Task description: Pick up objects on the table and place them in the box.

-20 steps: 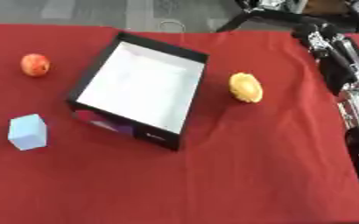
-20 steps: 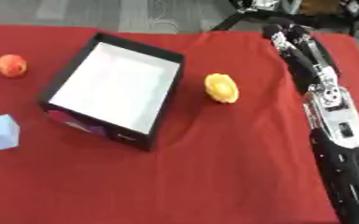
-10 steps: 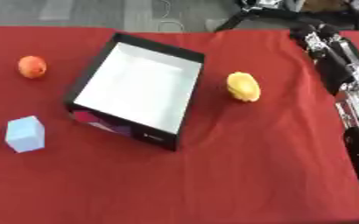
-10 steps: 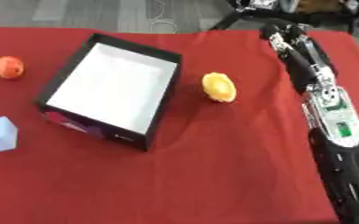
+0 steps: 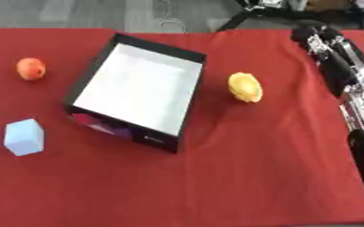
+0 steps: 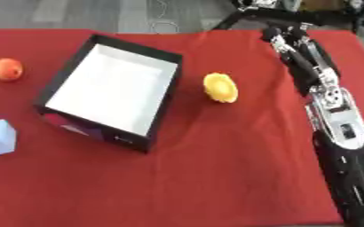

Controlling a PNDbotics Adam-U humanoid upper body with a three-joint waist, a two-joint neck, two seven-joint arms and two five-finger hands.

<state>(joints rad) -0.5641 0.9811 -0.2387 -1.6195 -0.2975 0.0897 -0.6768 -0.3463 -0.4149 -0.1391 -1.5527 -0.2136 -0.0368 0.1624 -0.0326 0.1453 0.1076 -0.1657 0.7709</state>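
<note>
I see the red tablecloth covering the whole work surface, with a black box sitting left of centre, turned askew so that one corner points toward the far edge. Its interior is white and holds nothing; a purple and pink patch shows on the near outer wall. A yellow, lemon-like fruit lies on the cloth just to the right of the box, apart from its wall. An orange round fruit lies well to the left of the box, near the left edge. A pale blue cube sits on the cloth at the near left, beside the box's near corner but not touching it. All three objects are outside the box. My right arm comes in along the right side and stretches toward the far right corner of the table. The right hand is at the far end of it, above the cloth near the far edge, well apart from the yellow fruit; it is dark and small here, and I cannot tell whether its fingers are spread or curled. It holds nothing that I can see. Only a dark fingertip of the left hand shows, at the left edge of the left eye view.
</note>
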